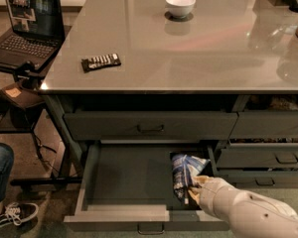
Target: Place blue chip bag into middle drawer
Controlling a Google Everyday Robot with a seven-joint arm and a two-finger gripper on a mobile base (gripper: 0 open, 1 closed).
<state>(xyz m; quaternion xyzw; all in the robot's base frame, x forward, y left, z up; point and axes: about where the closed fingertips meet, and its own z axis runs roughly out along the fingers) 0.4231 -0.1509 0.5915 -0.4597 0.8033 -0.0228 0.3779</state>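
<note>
The blue chip bag (185,175), dark blue with white patches, lies inside the open middle drawer (124,180) at its right end, against the right wall. My gripper (193,186) reaches into the drawer from the lower right on a white arm. Its pale fingertips are at the bag's lower right edge, touching it. The bag's lower part is in view, left of the gripper.
A black bar (101,61) lies on the grey counter (188,53) near its left edge, and a white bowl (180,5) stands at the back. A closed drawer (150,126) is above the open one, narrower drawers (268,157) at right. A laptop (27,24) and a person's shoe (12,214) are at left.
</note>
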